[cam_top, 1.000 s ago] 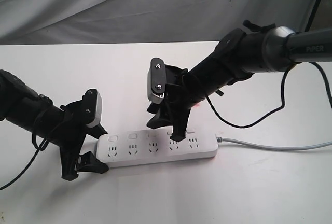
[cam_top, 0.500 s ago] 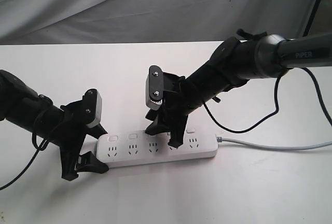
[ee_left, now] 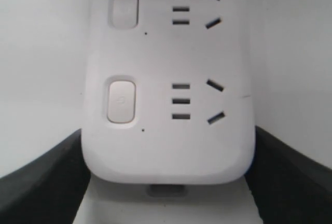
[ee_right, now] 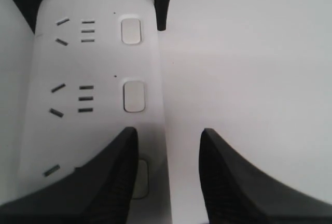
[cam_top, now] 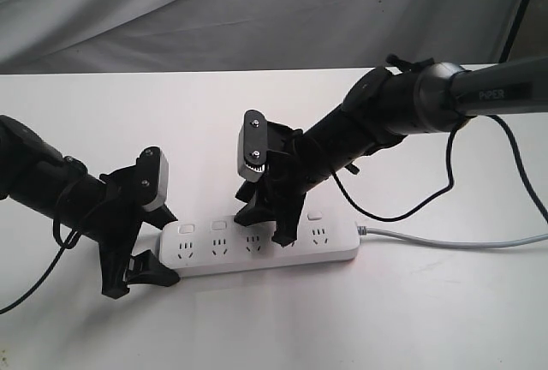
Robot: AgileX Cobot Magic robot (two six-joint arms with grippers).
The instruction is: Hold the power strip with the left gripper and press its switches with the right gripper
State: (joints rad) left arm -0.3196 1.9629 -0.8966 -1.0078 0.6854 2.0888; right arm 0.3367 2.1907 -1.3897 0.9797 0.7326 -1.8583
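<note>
Where it lies flat on the white table (cam_top: 411, 319), the power strip (cam_top: 235, 259) has its rounded end between the jaws of the left gripper (cam_top: 164, 248). That gripper's two black fingers (ee_left: 36, 187) bear on the strip's two long edges and clamp it. From those jaws the strip's long axis runs straight away toward the right gripper (cam_top: 267, 226), with the sockets and switches (ee_left: 121, 101) facing up. The grey cord (cam_top: 454, 241) leaves the end farthest from the left jaws.

The right jaws stand apart with nothing between them. One finger (ee_right: 104, 182) hangs over the strip's top, and the other is over bare table just beside the switch-side edge. The first finger covers most of one switch in the right wrist view. In the exterior view the claw hides two switches and part of a socket. Whether the fingertip touches the plastic cannot be told. The left wrist view shows only two sockets and two switches, and the rest of the strip is cut off. A grey cloth (cam_top: 257, 10) hangs beyond the table.
</note>
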